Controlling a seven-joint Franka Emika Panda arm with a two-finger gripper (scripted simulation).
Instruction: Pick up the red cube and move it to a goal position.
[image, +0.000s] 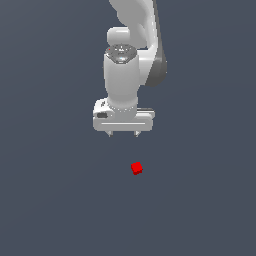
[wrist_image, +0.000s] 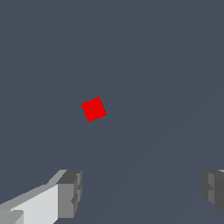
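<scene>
While the smooth white gripper (image: 123, 134) hangs pointing down from the rounded, glossy arm (image: 127, 65), its two short fingers are spread wide with nothing between them. Toward the exterior view's right of it and nearer the camera, the red cube (image: 136, 168), small, matte and sharp-edged, sits apart from the gripper on the flat, dark slate-grey bench (image: 55, 200). Seen from the wrist, the cube (wrist_image: 93, 108) lies turned at an angle, clear of the blocky grey fingertips (wrist_image: 70, 192).
</scene>
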